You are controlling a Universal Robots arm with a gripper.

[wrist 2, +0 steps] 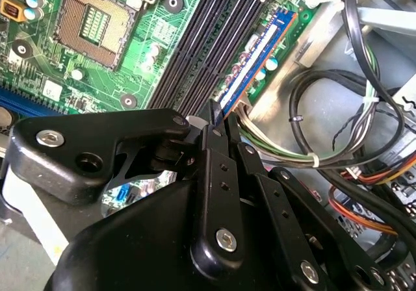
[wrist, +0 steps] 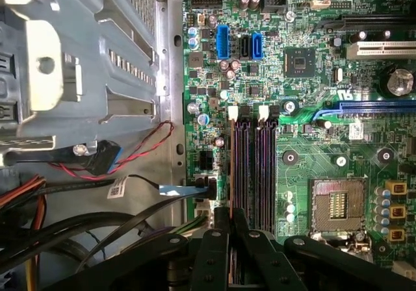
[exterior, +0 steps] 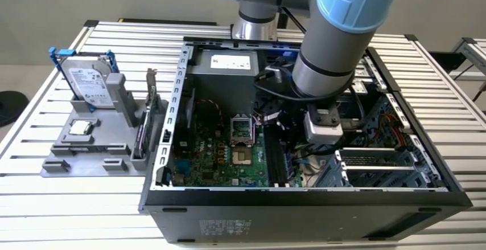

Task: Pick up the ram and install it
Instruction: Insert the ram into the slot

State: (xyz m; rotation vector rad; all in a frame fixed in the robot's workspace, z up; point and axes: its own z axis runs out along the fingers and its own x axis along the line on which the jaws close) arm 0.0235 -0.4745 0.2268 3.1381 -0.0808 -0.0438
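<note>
The claw (wrist 2: 218,119), clamped on the ram (wrist 2: 257,54), has it held up by the motherboard slots at the socket's (wrist 2: 94,18) three o'clock, not yet in one.

This looks like a robotics lab or test workshop. A slatted aluminium bench (exterior: 76,204) carries an opened computer case (exterior: 304,204) with its green motherboard (exterior: 220,159) bared, and a grey fixture (exterior: 91,147) holding loose computer parts. An industrial robot arm (exterior: 334,45) reaches into the case.
</note>
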